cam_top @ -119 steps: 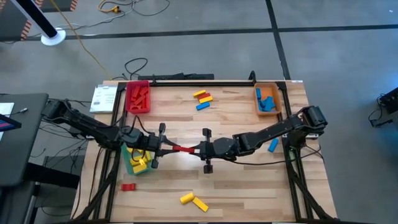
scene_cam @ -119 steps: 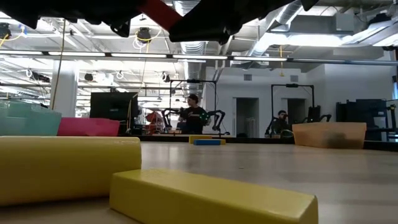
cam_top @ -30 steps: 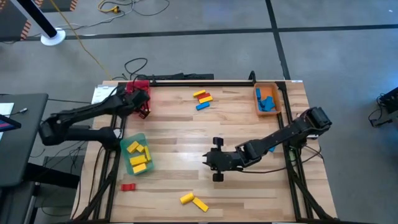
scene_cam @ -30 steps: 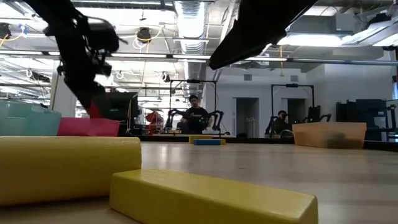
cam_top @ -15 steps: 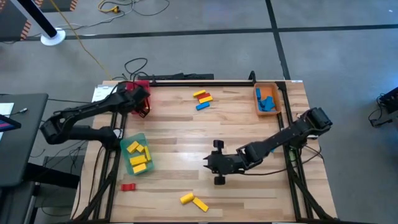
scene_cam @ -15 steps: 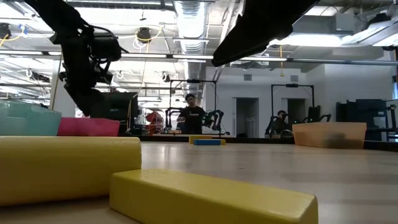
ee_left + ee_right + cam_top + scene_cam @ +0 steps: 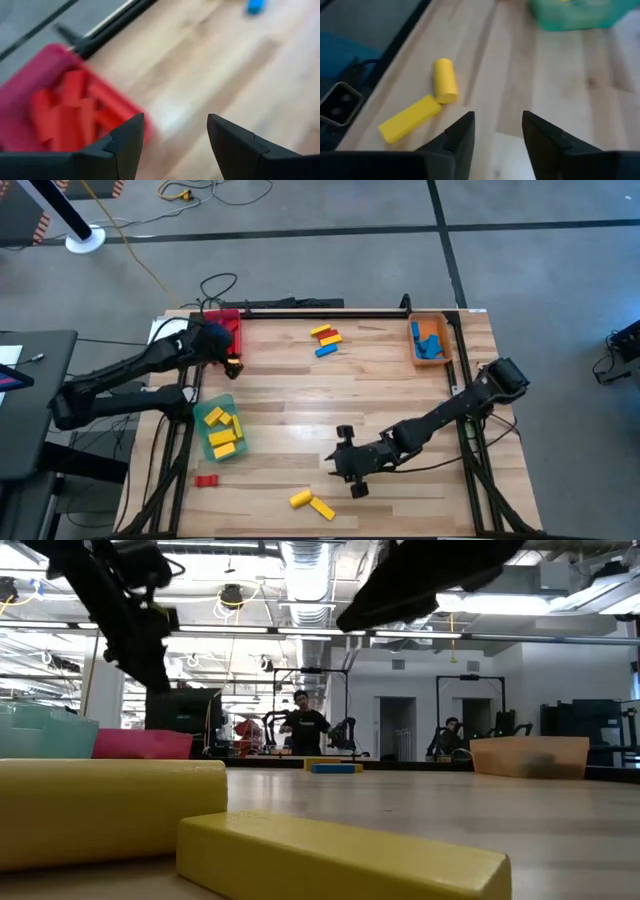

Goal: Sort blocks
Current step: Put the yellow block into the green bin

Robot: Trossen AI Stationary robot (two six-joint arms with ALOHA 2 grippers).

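Observation:
My left gripper hangs open by the near end of the red tray, which holds several red blocks; nothing is between its fingers. My right gripper is open and empty above the near middle of the table. Just ahead of it a yellow round block and a yellow bar lie flat on the wood, shown again as the pair. One red block lies at the near left.
A green tray with yellow blocks stands at the left. An orange tray with blue blocks stands at the far right. Four loose blocks lie at the far middle. Bare wood lies between the arms.
My left gripper held a red block over the red tray a second ago; the block has left its fingers, and the gripper has risen and drawn back a little toward the near edge. My right gripper has gone toward the near edge, closer to the two yellow blocks.

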